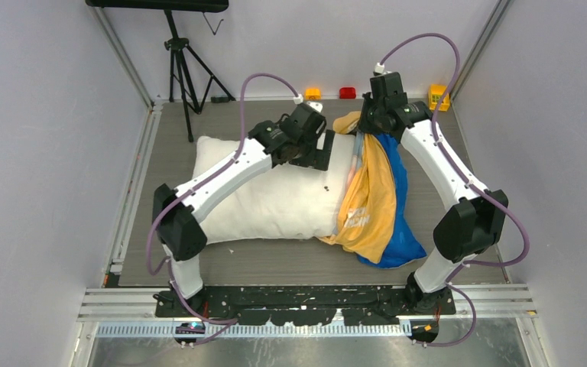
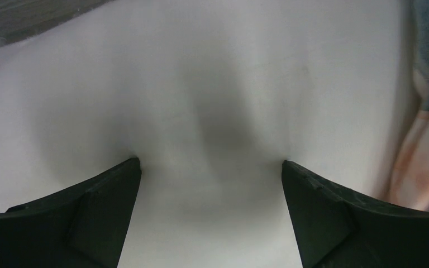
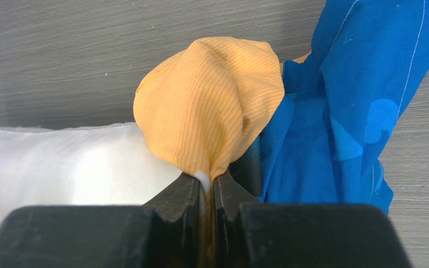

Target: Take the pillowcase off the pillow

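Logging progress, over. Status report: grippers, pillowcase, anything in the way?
Left gripper open, moving over pillow. Right gripper shut on pillowcase, bunched at pillow's right end. No obstruction seen.

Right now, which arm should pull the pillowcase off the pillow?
Right. The right end effector is shut on the bunched orange pillowcase. The left end effector is open, moving over the bare pillow, likely better for holding it down.

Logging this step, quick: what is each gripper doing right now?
Left gripper: open, moving over the plump white fabric pillow.
Right gripper: shut on the crinkly orange-yellow fabric pillowcase.
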Controlling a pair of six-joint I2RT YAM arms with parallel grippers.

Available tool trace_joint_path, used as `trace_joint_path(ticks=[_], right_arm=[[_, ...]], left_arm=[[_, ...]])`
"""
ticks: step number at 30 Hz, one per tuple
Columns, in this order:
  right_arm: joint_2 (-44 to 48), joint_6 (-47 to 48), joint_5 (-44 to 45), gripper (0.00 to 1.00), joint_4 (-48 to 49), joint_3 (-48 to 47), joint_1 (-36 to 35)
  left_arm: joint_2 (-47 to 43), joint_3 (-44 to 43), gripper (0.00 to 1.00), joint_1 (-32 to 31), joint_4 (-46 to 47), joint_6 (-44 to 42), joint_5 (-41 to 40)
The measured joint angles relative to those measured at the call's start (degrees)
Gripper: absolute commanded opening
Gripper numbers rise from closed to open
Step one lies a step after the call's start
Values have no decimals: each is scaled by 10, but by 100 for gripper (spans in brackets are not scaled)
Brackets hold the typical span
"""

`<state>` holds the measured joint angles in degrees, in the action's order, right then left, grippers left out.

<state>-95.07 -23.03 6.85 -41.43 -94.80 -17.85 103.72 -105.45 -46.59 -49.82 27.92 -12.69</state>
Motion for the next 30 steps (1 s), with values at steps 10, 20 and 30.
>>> trace_joint_path(ticks=[10,20,30], right_arm=[[2,-11,3,14,19,35,-1],[42,-75,100,4,28,97,14],[117,-208,183,5,23,153,30]], left_arm=[[11,151,0,37,132,50,47],[-157,306,0,154,212,81,122],[-319,390,0,233,203,97,85]])
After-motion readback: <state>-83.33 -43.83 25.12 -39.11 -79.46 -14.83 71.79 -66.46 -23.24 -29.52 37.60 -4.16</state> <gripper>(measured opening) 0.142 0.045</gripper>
